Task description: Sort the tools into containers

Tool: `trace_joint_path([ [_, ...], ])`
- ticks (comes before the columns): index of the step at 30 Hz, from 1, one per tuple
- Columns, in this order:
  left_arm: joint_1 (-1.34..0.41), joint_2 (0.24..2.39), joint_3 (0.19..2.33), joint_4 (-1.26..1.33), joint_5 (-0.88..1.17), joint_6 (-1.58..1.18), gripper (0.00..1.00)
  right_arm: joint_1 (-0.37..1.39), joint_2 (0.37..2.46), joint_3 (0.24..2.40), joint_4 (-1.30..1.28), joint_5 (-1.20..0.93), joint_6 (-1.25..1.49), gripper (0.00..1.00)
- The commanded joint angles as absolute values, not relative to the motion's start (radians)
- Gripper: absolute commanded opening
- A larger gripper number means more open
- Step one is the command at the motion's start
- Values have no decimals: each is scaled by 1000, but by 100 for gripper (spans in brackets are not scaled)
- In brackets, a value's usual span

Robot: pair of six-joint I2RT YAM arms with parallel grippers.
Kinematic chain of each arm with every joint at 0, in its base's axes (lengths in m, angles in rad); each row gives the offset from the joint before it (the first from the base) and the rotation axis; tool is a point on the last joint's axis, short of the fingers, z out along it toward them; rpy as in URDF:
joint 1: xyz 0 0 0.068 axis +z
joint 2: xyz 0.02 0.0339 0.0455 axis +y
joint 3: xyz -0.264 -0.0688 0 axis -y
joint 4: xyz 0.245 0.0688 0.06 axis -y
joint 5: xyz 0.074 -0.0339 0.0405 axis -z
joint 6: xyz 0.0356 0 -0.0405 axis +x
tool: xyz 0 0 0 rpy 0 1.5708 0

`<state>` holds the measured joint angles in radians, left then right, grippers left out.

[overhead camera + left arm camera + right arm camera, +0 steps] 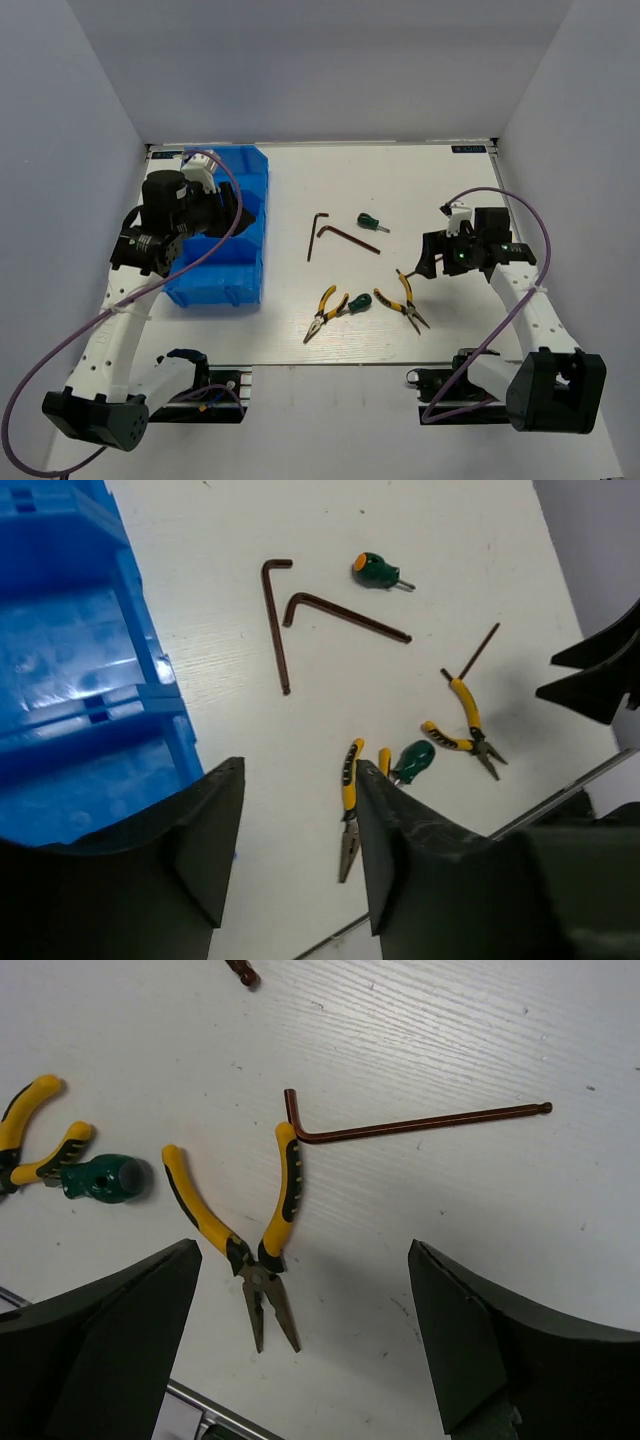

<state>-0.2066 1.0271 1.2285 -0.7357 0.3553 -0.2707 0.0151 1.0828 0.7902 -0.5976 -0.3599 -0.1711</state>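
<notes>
The blue bins (228, 272) stand in a row at the left and show in the left wrist view (70, 670). My left gripper (222, 207) hovers over them, open and empty (300, 770). Two dark hex keys (315, 236) (348, 238) and a green screwdriver (372, 224) lie mid-table. One pair of pliers (325, 312), a second green screwdriver (357, 303) and the other pliers (405, 300) lie near the front. My right gripper (432, 256) is open and empty (302, 1260) above those pliers (240, 1225). A thin brown hex key (420, 1123) lies beside them.
The table's front edge (330, 364) runs close below the pliers. Grey walls enclose the table on three sides. The metal edge rail shows in the right wrist view (200, 1410).
</notes>
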Motion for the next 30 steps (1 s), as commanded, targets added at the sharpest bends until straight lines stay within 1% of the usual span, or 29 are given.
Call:
trace_joint_path([
  [1,-212,974,1218,-657,334,-307,61,20,1101,848,-606,-416,-167,90],
  [2,-212,974,1218,-646,334,-307,69,20,1098,850,-600,-426,-164,90],
  [4,-212,1006,1206,-627,345,-307,74,18,1100,853,-597,-454,-176,90],
  [5,-212,1015,1195,-627,359,-307,83,17,1098,856,-595,-468,-207,90],
  [6,-212,1025,1195,-614,359,-307,88,14,1094,857,-597,-478,-221,90],
  [8,-212,1051,1168,-580,403,-307,100,14,1094,864,-615,-541,-295,90],
  [10,-212,1071,1132,-528,454,-307,100,14,1094,870,-627,-604,-316,89],
  [12,-212,1103,1109,-483,494,-318,100,20,1100,873,-612,-604,-299,84],
  [13,-212,1103,1085,-433,536,-330,100,17,1112,877,-604,-621,-295,69],
  [14,-212,1118,1072,-410,551,-339,100,15,1118,884,-603,-620,-278,55],
  [15,-212,1129,1062,-387,573,-348,100,20,1124,893,-594,-612,-270,34],
  [16,-212,1129,1049,-353,574,-362,96,20,1147,909,-594,-609,-261,0],
  [17,-212,1149,1049,-353,574,-362,87,18,1158,928,-594,-601,-255,0],
  [18,-221,1167,1058,-353,589,-362,60,18,1172,937,-606,-598,-252,0],
  [19,-221,1186,1078,-353,600,-344,44,20,1183,946,-609,-585,-245,0],
  [20,-233,1233,1097,-397,600,-325,30,20,1202,972,-612,-577,-238,8],
  [22,-248,1287,1159,-445,582,-263,7,23,1209,986,-618,-554,-227,38],
  [24,-293,1366,1225,-507,530,-209,7,23,1223,1008,-620,-535,-226,74],
  [25,-313,1393,1247,-524,502,-198,16,28,1223,1012,-621,-517,-224,76],
  [26,-334,1422,1268,-540,476,-189,21,31,1221,1015,-620,-503,-219,76],
  [27,-380,1451,1305,-563,406,-189,26,32,1229,1019,-624,-445,-215,75],
  [28,-405,1512,1324,-563,367,-189,36,35,1230,1020,-633,-421,-209,73],
  [29,-431,1547,1342,-581,326,-189,40,37,1235,1020,-638,-404,-206,72],
  [30,-481,1583,1386,-613,233,-189,43,38,1238,1009,-640,-337,-206,70],
])
